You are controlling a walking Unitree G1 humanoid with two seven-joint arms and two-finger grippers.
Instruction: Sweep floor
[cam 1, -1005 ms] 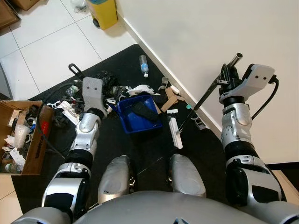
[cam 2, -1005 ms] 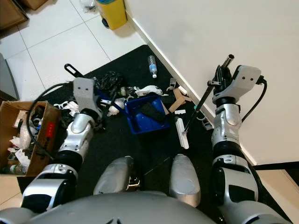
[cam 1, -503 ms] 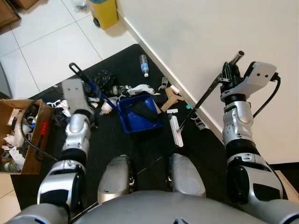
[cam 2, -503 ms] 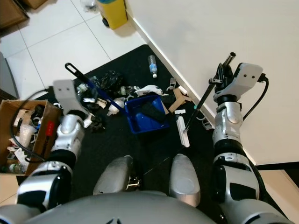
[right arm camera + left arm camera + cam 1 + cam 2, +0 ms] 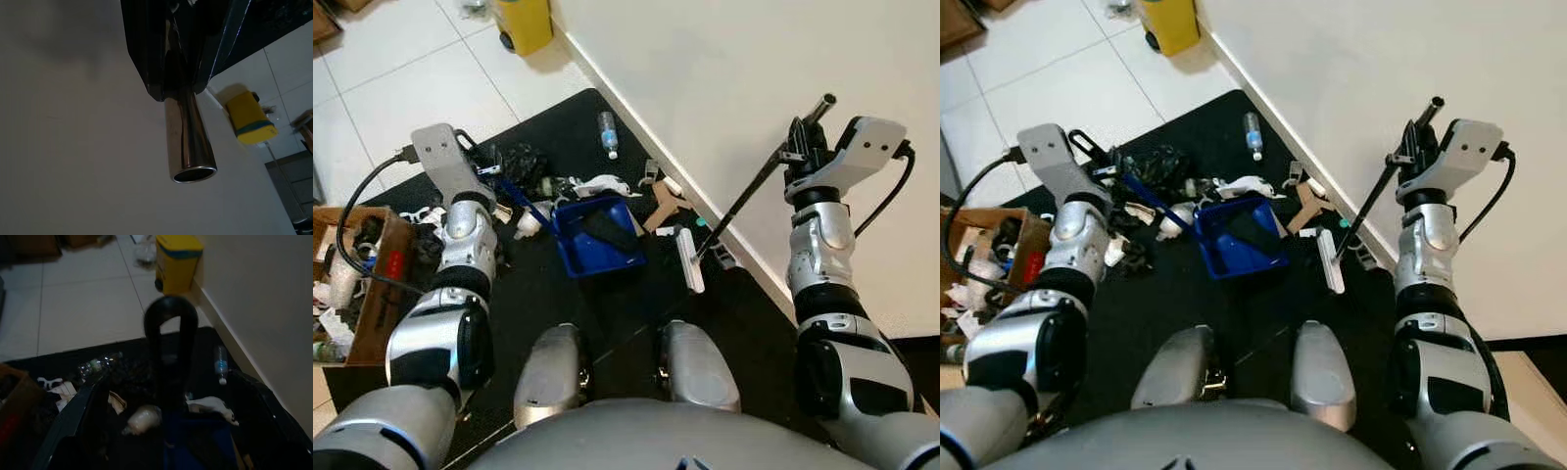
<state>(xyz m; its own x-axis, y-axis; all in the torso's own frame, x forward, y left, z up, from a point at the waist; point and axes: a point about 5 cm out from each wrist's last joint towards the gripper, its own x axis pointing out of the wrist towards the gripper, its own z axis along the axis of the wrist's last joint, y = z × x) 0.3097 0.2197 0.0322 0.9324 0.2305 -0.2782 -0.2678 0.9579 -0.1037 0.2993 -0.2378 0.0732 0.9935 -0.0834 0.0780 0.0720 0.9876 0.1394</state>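
Observation:
A blue dustpan (image 5: 597,235) lies on the black mat (image 5: 558,294) with dark litter inside. Its long handle (image 5: 509,186) slopes up to my left gripper (image 5: 473,162), which is open around it; in the left wrist view the black loop end (image 5: 168,328) rises between the fingers. My right gripper (image 5: 800,152) is raised near the wall and shut on the broom's metal pole (image 5: 188,142). The pole slants down to the white broom head (image 5: 690,259), which rests on the mat right of the dustpan. Litter lies behind the pan: a plastic bottle (image 5: 607,134), cardboard scraps (image 5: 664,204), white wrappers (image 5: 597,184).
The white wall and its baseboard (image 5: 636,122) run close along the right. A yellow bin (image 5: 524,20) stands at the far end of the wall. An open cardboard box (image 5: 362,274) full of rubbish sits on the left. My knees (image 5: 695,362) are just below the broom head.
My left arm has swung out to the left. The right gripper has risen a little with the pole, and the view has shifted slightly.

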